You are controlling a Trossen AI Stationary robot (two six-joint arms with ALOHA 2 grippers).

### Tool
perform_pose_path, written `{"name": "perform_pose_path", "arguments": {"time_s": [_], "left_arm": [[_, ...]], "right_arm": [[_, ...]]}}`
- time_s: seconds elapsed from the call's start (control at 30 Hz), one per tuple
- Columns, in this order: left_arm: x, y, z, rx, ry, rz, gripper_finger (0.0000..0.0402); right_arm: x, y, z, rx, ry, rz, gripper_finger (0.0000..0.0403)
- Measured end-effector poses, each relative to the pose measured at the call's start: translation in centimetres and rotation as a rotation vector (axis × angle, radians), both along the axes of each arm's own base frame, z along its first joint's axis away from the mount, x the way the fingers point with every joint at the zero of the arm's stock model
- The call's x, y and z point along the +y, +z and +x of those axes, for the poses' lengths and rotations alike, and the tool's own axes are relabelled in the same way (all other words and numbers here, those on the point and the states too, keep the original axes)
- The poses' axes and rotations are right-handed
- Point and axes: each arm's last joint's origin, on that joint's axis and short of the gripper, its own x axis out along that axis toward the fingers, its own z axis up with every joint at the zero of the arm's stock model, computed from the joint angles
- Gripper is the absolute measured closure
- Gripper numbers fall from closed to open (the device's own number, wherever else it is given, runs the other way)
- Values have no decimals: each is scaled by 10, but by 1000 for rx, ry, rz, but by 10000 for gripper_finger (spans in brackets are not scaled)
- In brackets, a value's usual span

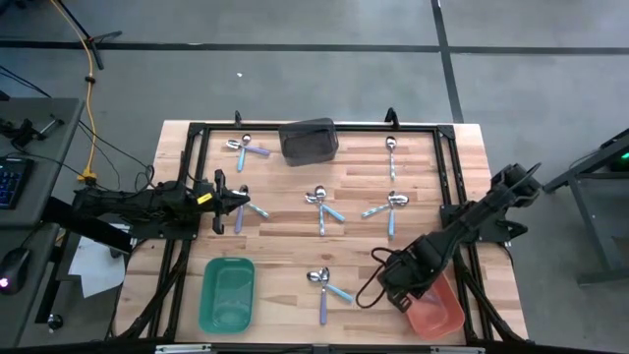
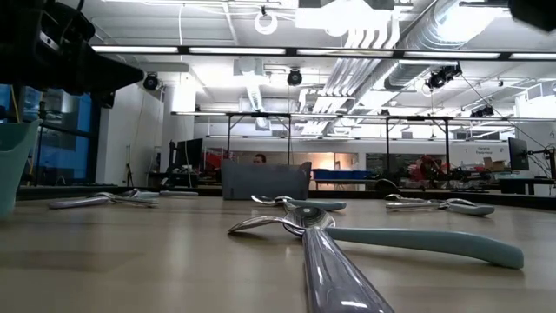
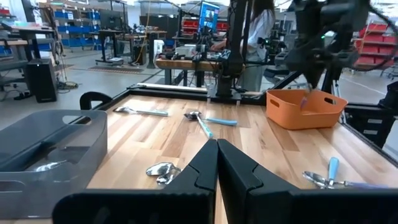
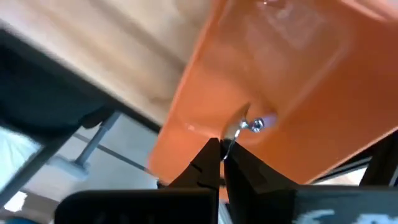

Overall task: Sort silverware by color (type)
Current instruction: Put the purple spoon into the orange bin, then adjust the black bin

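My right gripper (image 1: 408, 293) hangs over the red bin (image 1: 442, 313) at the table's near right corner, pointing steeply down and shut on a spoon (image 4: 247, 124). From the left wrist view that spoon (image 3: 305, 99) is a pale lavender streak above the bin (image 3: 311, 115). Other spoons lie flat on the wood in small groups, with silver, light blue or lavender handles (image 1: 319, 205) (image 1: 388, 206) (image 1: 324, 285) (image 1: 246, 147). My left gripper (image 1: 241, 200) waits shut and level at the table's left side, beside two spoons (image 1: 254, 208). My right gripper pinches the spoon between its two fingers (image 4: 208, 163), coming from above and slanting down. Shiny metal and then the lavender handle show past the fingertips, so the spoon is gripped by its metal part. The spoon is lifted clear, over the inside of the red bin.
A dark grey bin (image 1: 310, 140) stands at the far middle and a green bin (image 1: 228, 293) at the near left. A black frame (image 1: 447, 167) runs around the table top. A person stands at a bench in the room beyond the table (image 3: 252, 25).
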Motion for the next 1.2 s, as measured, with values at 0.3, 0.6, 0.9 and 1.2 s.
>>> {"name": "perform_pose_path", "arguments": {"time_s": [0.3, 0.6, 0.9, 1.2], "left_arm": [[0, 0, 0, 2, -1, 8, 398], [0, 0, 0, 3, -1, 12, 398], [0, 0, 0, 7, -5, 43, 398], [0, 0, 0, 9, -6, 61, 398]], "right_arm": [[-18, -33, -12, 69, -23, -48, 403], [-24, -39, -14, 84, -45, -88, 402], [-38, -36, -2, 47, -61, -86, 393], [-48, -29, 13, -16, -49, 0, 312]]}}
